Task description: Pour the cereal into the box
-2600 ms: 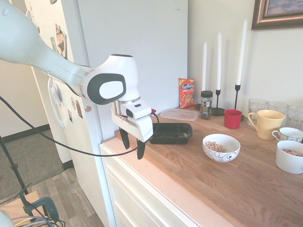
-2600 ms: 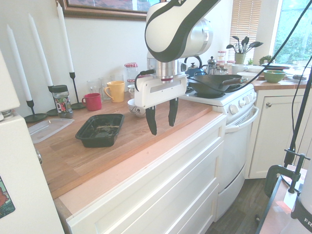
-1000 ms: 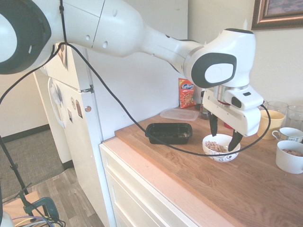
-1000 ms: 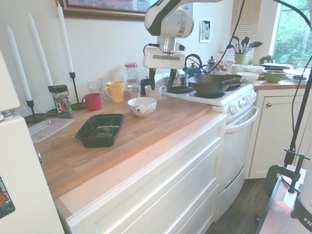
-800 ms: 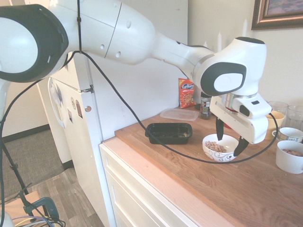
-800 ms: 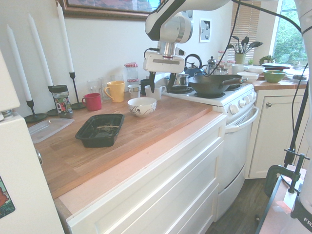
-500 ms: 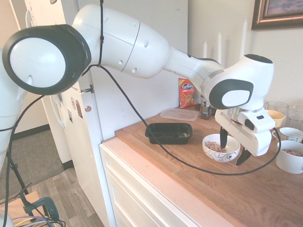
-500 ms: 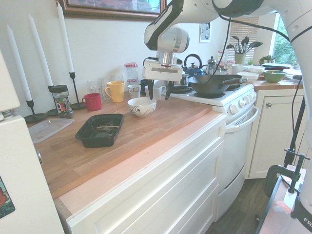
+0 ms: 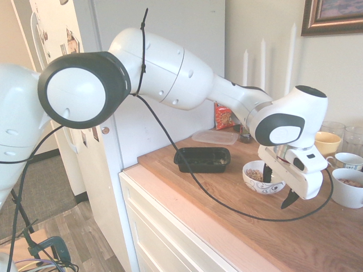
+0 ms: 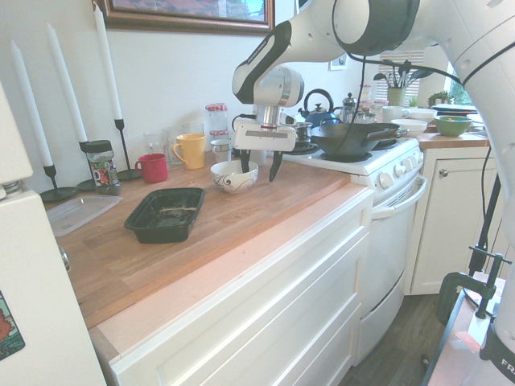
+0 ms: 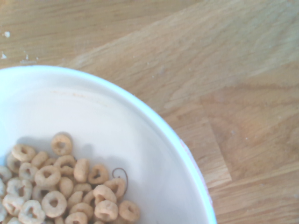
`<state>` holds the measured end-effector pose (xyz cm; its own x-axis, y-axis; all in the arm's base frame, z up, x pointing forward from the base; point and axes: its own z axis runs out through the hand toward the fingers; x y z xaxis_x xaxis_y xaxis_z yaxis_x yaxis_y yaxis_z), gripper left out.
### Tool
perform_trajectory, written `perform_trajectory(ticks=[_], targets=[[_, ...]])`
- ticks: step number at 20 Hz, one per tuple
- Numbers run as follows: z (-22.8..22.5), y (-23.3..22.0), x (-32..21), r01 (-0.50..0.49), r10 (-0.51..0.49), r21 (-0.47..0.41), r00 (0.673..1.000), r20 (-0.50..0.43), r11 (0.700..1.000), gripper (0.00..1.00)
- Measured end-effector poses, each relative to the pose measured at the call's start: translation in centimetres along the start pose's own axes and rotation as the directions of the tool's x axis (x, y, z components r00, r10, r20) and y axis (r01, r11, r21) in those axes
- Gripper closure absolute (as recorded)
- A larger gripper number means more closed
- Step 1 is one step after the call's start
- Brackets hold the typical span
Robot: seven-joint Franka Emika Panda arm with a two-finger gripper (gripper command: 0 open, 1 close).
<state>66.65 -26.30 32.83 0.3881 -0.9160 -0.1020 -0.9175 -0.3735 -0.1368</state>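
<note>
The end effector (image 9: 278, 185) hangs wide open, straddling the rim of the white patterned bowl (image 9: 256, 183) holding the cereal (image 11: 60, 186). The black box (image 10: 165, 214) sits apart, toward the table's fridge-side end.

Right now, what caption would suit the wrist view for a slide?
Close-up from above: ring-shaped cereal heaped in a white bowl on a wooden counter.

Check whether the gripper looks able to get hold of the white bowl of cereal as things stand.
Probably yes. The gripper is open and points down, one finger over the bowl and the other outside its rim. Nothing stands between them; the white mug and the black box sit clear of it.
</note>
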Motion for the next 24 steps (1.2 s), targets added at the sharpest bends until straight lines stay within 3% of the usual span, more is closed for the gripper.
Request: perform_trajectory(ticks=[24], targets=[[-0.4, -2.1, -1.1, 0.028, -0.028, 0.023, 1.0, 0.004, 0.999, 1.0]])
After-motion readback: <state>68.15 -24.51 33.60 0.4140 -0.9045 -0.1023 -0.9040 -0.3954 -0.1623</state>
